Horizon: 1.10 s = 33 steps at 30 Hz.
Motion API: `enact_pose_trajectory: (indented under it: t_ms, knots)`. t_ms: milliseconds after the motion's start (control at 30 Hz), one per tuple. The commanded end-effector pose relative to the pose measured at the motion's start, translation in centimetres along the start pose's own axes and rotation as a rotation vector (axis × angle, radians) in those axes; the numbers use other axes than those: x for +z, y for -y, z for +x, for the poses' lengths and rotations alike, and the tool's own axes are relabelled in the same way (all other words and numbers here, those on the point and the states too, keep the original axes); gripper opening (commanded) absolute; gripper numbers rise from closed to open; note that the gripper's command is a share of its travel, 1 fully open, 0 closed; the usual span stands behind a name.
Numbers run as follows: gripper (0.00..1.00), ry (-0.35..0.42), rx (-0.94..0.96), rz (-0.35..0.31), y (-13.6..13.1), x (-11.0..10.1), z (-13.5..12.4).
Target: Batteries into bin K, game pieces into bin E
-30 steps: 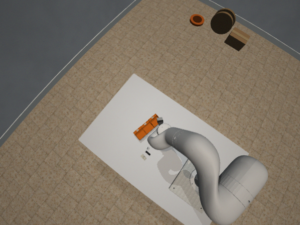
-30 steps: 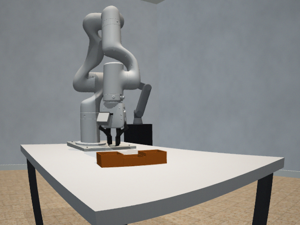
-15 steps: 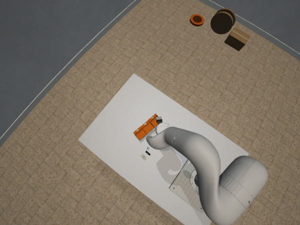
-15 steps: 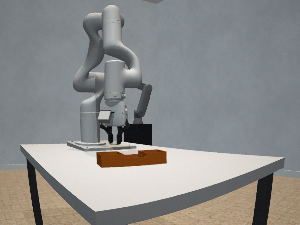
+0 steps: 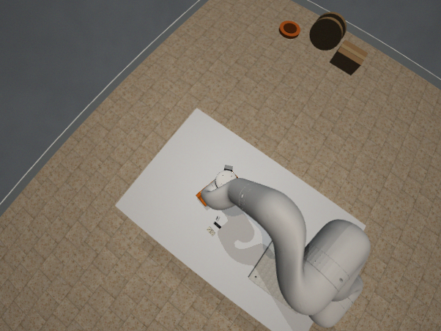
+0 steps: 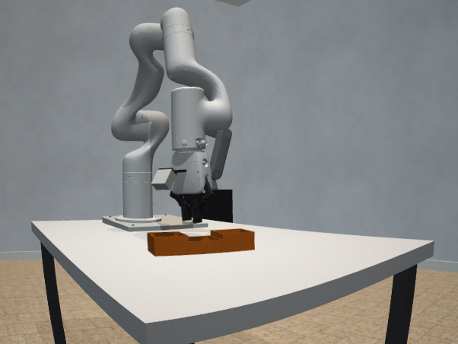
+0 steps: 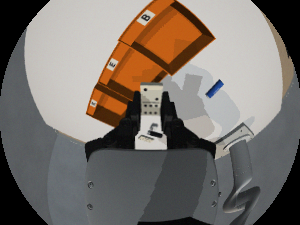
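One game piece, a white domino (image 7: 150, 104), clenched in the pincer (image 7: 150, 116) above the row of orange bins (image 7: 154, 37); not yet dropped, bin labels B and E readable. Two small pieces (image 5: 210, 231) and (image 5: 217, 224) left on the desk (image 5: 165, 176), plus a blue item (image 7: 214, 88), possibly a battery. Bins look empty. Desk: white top, black legs. Room: tan tiled floor (image 5: 110, 285), grey walls.

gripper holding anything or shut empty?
Shut on a white domino: in the wrist view the gripper clamps the dotted tile, above the orange bins.
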<state>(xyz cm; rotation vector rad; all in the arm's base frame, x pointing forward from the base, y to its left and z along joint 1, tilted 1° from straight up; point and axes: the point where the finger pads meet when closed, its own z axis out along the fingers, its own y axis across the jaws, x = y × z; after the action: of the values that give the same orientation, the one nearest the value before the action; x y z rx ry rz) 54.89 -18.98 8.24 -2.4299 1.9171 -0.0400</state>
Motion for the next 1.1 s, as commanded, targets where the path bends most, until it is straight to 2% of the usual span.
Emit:
enact_pose_trajectory:
  t_ms: [0, 133, 167, 500, 1067]
  knots:
    - [0.00, -0.012, 0.156, -0.011, 2.53, 0.03, 0.84]
    - [0.00, -0.010, 0.226, -0.007, 2.72, 0.04, 0.90]
    - [0.00, -0.011, 0.327, -0.007, 2.72, 0.04, 0.90]
    - [0.00, -0.025, 0.631, -0.020, 2.70, 0.03, 0.94]
    - [0.00, -0.025, 0.631, -0.020, 2.72, 0.04, 0.91]
